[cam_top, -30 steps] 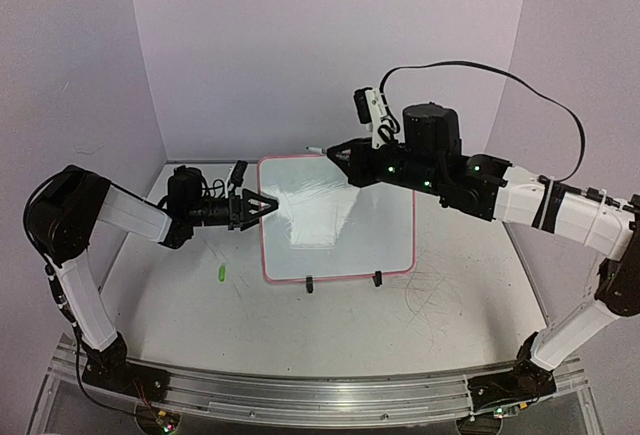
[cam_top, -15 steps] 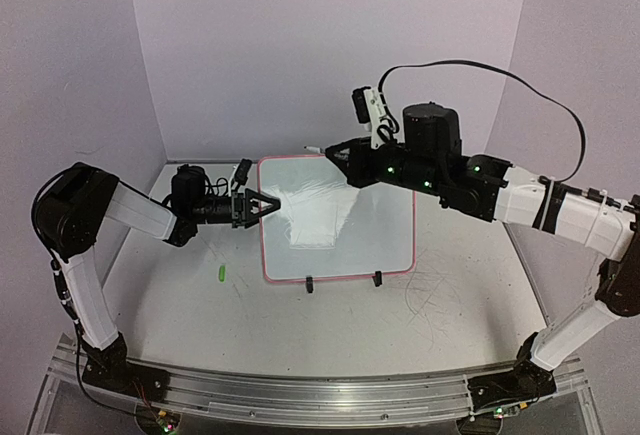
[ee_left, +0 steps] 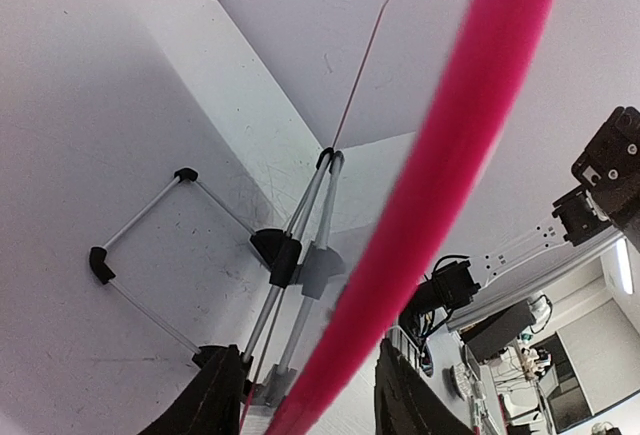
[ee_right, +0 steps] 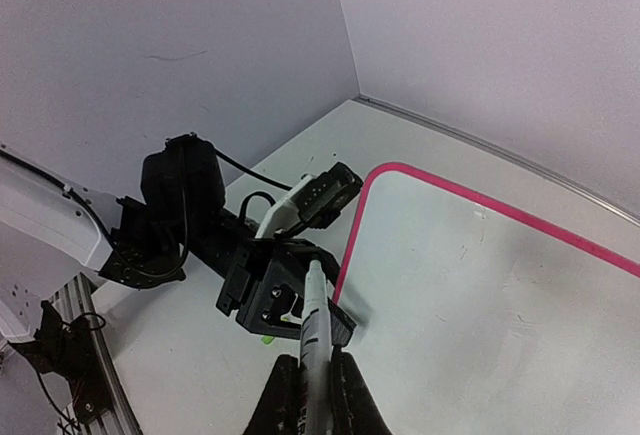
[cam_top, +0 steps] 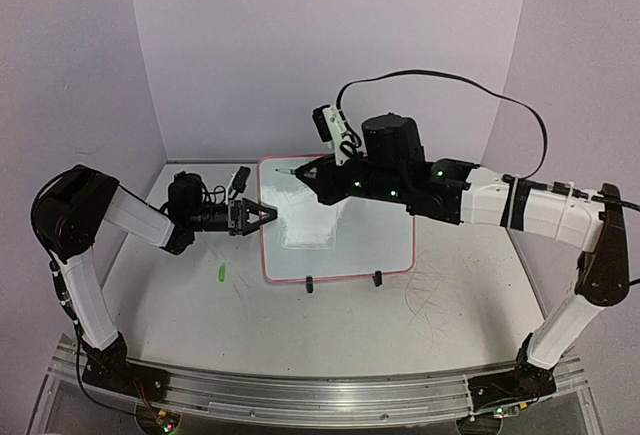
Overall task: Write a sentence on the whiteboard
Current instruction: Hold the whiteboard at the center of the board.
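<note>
Pre-writing: left gripper (cam_top: 267,214) straddled the left rim of the glossy pink-rimmed whiteboard (cam_top: 372,240), clamp unconfirmed; right gripper (ee_right: 304,397) pinched a white marker (ee_right: 312,317), needing tip contact next.

Bright, even light from overhead leaves a milky glare at 9 o'clock on the whiteboard (cam_top: 370,235) and only faint shadows, while in the left wrist view its pink rim (ee_left: 440,185) smears, unfocused, from 1 to 6 o'clock.
</note>
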Controlling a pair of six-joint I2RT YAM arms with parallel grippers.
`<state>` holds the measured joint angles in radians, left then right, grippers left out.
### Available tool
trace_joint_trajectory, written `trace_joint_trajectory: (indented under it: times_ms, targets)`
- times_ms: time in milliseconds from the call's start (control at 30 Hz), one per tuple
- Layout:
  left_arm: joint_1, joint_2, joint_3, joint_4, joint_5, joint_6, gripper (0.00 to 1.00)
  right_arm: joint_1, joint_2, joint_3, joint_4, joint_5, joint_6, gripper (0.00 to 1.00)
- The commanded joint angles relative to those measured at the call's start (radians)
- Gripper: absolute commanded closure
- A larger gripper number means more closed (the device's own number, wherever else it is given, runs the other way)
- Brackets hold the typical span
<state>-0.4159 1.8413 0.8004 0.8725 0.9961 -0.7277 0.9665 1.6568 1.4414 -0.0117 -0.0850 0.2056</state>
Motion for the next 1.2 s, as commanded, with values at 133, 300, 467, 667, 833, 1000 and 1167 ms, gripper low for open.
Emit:
trace_joint_trajectory:
  times_ms: [133,300,467,667,833,1000,1167]
  targets:
    - [0.01,-0.033,-0.01,0.091,0.011,0.043,0.69,0.03,0.092,0.131,-0.057,0.085,-0.013,1.0]
    - [0.009,-0.026,0.002,0.093,0.027,0.104,0.79,0.032,0.118,0.159,-0.062,0.133,0.004,1.0]
    - [0.009,-0.009,-0.005,0.094,0.033,0.157,0.85,0.032,0.122,0.156,-0.061,0.172,0.03,1.0]
    - [0.009,0.011,-0.014,0.095,0.028,0.191,0.92,0.032,0.137,0.156,-0.051,0.219,0.053,1.0]
    - [0.009,0.018,-0.022,0.094,0.025,0.196,0.95,0.032,0.171,0.19,-0.051,0.228,0.047,1.0]
    - [0.01,0.016,-0.029,0.095,0.02,0.21,0.98,0.032,0.185,0.2,-0.037,0.262,0.054,1.0]
    - [0.009,0.023,-0.036,0.094,0.013,0.224,1.0,0.032,0.19,0.203,-0.023,0.261,0.055,1.0]
